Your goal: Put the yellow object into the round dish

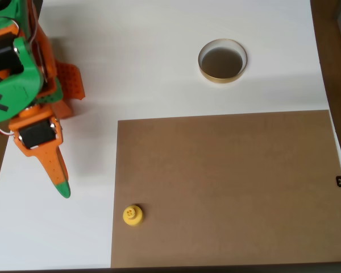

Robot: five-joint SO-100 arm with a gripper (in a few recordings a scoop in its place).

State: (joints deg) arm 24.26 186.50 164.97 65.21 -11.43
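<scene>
White table carries a brown board. On the board's lower left corner stands the yellow object; the round dish lies above the board. Left of the board, the jaws of the gripper are part open, holding nothing.

yellow object on brown board, round dish far, gripper apart

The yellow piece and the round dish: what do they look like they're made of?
The yellow object looks like moulded plastic: one even, bright colour with a matte surface and soft rounded edges. The round dish is harder to judge; its thin tan rim suggests wood or card, perhaps metal, around a dark dull inside.
</scene>
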